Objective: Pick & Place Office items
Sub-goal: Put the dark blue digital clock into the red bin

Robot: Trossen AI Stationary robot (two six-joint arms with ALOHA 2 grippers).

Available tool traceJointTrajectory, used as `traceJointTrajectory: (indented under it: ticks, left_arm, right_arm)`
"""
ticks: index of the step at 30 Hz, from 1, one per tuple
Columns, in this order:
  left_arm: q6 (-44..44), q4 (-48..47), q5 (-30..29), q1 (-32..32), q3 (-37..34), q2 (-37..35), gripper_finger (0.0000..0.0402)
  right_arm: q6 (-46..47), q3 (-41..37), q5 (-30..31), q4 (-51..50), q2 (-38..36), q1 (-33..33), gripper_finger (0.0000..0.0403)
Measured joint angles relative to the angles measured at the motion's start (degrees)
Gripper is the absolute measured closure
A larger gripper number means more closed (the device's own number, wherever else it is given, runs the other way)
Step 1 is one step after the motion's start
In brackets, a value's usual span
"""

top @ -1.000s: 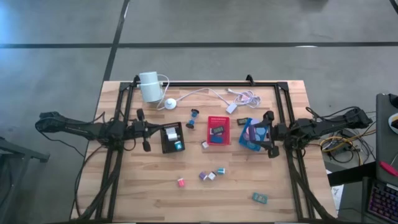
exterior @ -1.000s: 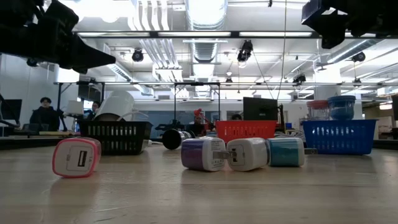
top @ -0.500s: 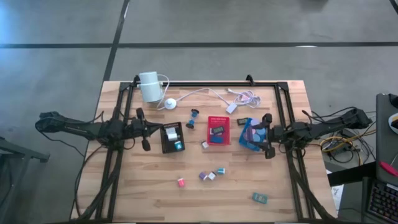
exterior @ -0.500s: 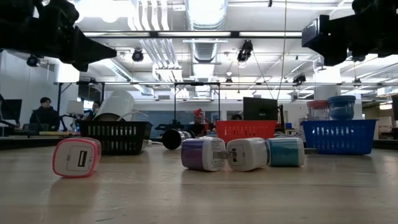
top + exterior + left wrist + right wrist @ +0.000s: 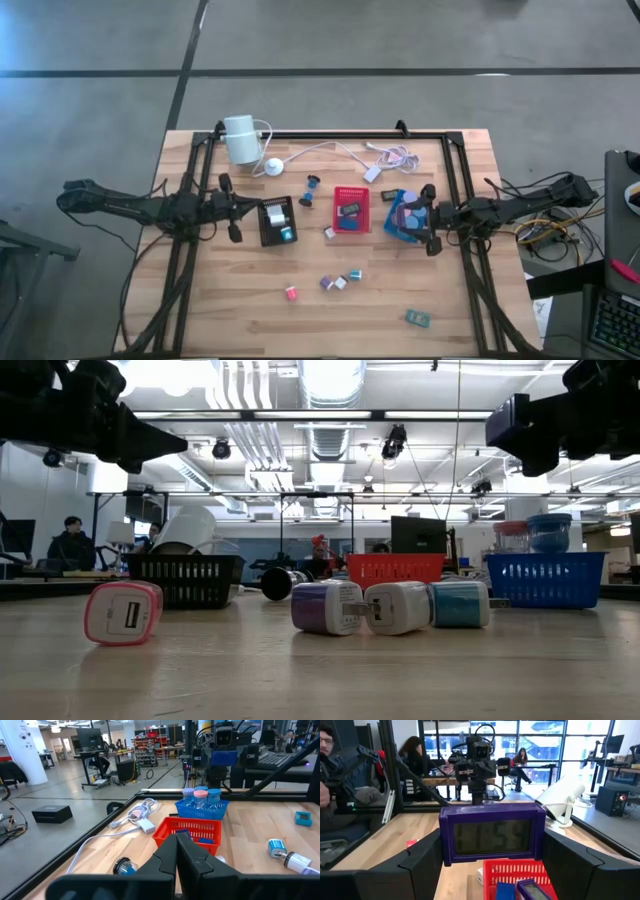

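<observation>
Right gripper [image 5: 490, 870]: your jaws stand wide apart and clamp a purple digital clock [image 5: 491, 838] between the two fingers, its display facing back at the wrist camera.
Right gripper, from above [image 5: 428, 218]: you hold the clock raised over the blue basket [image 5: 404, 229].
Ahead of your right jaws: the red basket [image 5: 506, 870] lies just beyond and below the clock, with blue and purple pieces inside.
Left gripper [image 5: 176, 851]: your jaws are pressed together with nothing between them.
Left gripper, from above [image 5: 232, 207]: you hover just beside the black basket [image 5: 270, 226], which holds a white piece and a teal one.
Ahead of your left jaws: the red basket, then the blue basket with pastel-capped clear containers standing in it.
Loose items: a pink charger block [image 5: 123, 612], then purple [image 5: 326, 607], white [image 5: 398, 607] and teal [image 5: 460, 603] charger blocks in a row on the table [image 5: 320, 680], well apart from both sets of jaws.
Far item: a teal piece [image 5: 418, 319] near the table's front edge.
Back of table: a white cylinder device [image 5: 240, 138] with its cable.
</observation>
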Motion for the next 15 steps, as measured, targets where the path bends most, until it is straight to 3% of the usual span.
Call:
traceJointTrajectory:
  ticks: [15]
  left_arm:
    - [0.4, 0.0, 0.0, 0.0, -0.1, 0.0, 0.0388]
  right_arm:
    - [0.4, -0.7, 0.0, 0.2, 0.0, 0.0, 0.0122]
